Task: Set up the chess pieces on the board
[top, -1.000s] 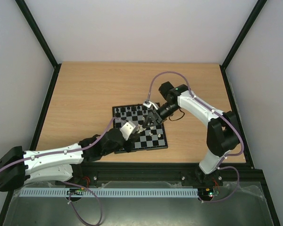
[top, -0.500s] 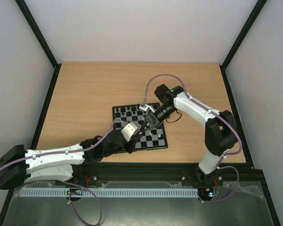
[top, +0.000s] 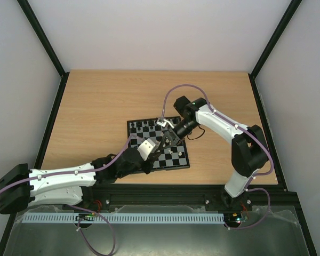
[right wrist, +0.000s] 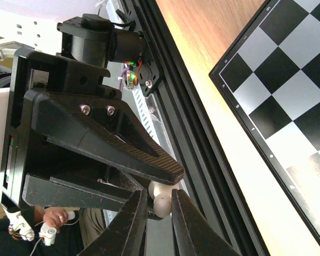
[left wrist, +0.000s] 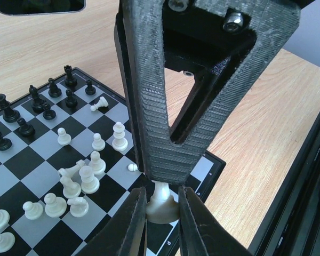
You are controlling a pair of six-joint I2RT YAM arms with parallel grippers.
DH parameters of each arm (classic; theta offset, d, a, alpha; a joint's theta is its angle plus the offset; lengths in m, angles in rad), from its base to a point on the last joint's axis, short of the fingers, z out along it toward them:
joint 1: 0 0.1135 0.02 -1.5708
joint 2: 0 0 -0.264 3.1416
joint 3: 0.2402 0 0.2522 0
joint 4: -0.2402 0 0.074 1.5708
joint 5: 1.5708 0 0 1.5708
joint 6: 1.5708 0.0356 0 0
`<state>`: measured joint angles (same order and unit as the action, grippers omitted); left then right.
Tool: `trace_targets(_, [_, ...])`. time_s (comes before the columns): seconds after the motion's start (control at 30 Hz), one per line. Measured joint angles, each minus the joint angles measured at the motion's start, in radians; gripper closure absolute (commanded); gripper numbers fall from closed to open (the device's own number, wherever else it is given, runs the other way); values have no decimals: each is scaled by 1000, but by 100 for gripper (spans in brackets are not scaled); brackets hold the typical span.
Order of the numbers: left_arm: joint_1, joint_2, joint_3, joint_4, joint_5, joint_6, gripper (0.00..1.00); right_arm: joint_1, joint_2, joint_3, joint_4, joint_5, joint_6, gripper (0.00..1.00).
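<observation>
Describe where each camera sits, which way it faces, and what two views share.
Top external: above and behind the bases, looking down on the table, board, left arm and right arm.
Left wrist: on the left arm, facing across the board; left gripper at bottom.
Right wrist: on the right arm, facing the table's near edge; right gripper at bottom.
Shared: each wrist view shows the opposite gripper and the same cream-white chess piece.

L gripper (left wrist: 161, 201), R gripper (right wrist: 159, 199) tip-to-tip, pinched
</observation>
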<state>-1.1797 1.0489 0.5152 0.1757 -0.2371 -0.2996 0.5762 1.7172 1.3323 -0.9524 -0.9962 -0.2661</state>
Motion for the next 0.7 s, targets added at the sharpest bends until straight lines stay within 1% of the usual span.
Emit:
trace_targets(0.17, [0,0,0,0,-2,0,84,0,0,0,0,7,-4,90])
trace_targets(0.23, [0,0,0,0,-4,0,83,0,0,0,0,10,-6,92])
trace_targets(0.3, [0,0,0,0,-7,0,76,0,0,0,1,11,-8,93])
trace_targets(0.37, [0,0,0,-1,-10,-3,65,2,0,0,3,14,-7,94])
trace_targets(0.47, [0,0,2,-11,-24,-2,53,13,0,0,6,29,-6,94])
trace_targets(0.53, [0,-6,21,-59,-34,-14,49,18,0,3,13,58,-2,94])
trace_targets(0.63, [0,-50,88,-176,-43,-23,43,21,-8,10,45,123,10,94])
trace_targets(0.67, [0,-74,115,-218,-53,-24,40,21,-16,11,63,151,13,94])
trace_targets(0.7, [0,-106,145,-257,-67,-23,35,21,-24,12,81,178,16,94])
